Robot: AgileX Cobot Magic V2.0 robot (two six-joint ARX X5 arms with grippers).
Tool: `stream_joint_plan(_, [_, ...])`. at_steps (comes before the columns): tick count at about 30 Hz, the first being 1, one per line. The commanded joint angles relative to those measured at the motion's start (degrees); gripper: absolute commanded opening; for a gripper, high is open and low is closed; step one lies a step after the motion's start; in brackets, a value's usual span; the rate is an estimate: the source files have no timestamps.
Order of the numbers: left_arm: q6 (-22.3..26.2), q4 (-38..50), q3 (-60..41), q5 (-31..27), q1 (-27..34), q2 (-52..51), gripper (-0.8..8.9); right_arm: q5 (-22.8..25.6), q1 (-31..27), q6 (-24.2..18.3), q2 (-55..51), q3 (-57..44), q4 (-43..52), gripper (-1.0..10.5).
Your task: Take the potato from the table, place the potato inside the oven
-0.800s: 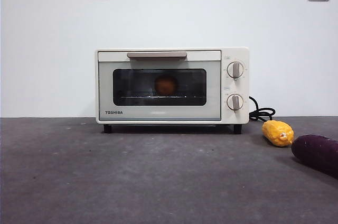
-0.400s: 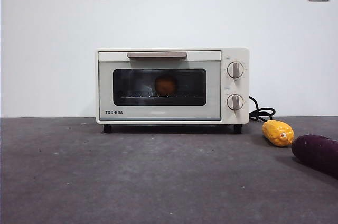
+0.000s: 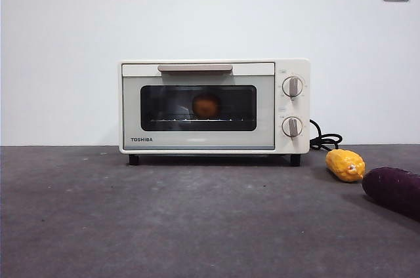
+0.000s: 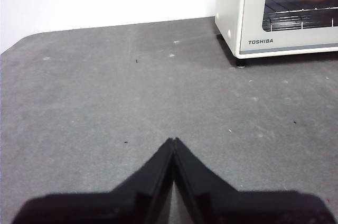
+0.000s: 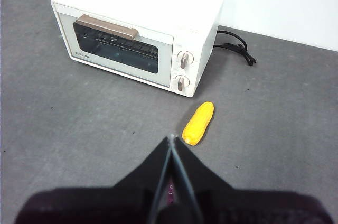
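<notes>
Behind the closed oven [image 3: 213, 106] door the potato [image 3: 206, 105] is seen at twelve o'clock, far ahead of the clenched, empty left gripper [image 4: 174, 141] and right gripper [image 5: 171, 138].

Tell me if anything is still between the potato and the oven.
Nothing: the potato already sits on the rack inside the oven, behind its shut glass door. Both grippers, left and right, are shut and apart from it, over the table.

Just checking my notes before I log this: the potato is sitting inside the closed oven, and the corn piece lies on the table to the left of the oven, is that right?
Not quite: the corn piece lies to the right of the oven, near its cord, as the front view shows. The potato is indeed inside, behind the closed door, and the corn is on the table.
</notes>
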Motion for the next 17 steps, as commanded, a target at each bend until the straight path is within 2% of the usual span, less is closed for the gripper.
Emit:
stream_joint_plan(1, [0.6, 0.4, -0.6, -0.1, 0.1, -0.1, -0.04, 0.2, 0.0, -0.3, -0.1, -0.5, -1.2, 0.0])
stream_joint_plan(4, [0.6, 0.5, -0.6, -0.2, 0.1, -0.1, -0.04, 0.2, -1.4, -0.4, -0.3, -0.4, -1.2, 0.0])
stream_joint_plan(7, [0.6, 0.5, -0.6, -0.2, 0.1, -0.1, -0.04, 0.2, -5.7, -0.6, -1.6, -0.4, -1.2, 0.0])
stream_joint_plan(12, [0.6, 0.4, -0.6, -0.2, 0.1, -0.1, -0.04, 0.0, -17.4, 1.9, -5.4, -0.5, -1.2, 0.0])
stream_joint_plan(14, [0.6, 0.4, -0.6, -0.1, 0.1, -0.1, -0.04, 0.1, -21.7, 0.9, -7.1, -0.7, -1.2, 0.0])
stream_joint_plan(17, [0.6, 0.4, -0.6, -0.1, 0.1, -0.1, -0.04, 0.9, -27.9, -3.3, -10.3, -2.3, -1.2, 0.0])
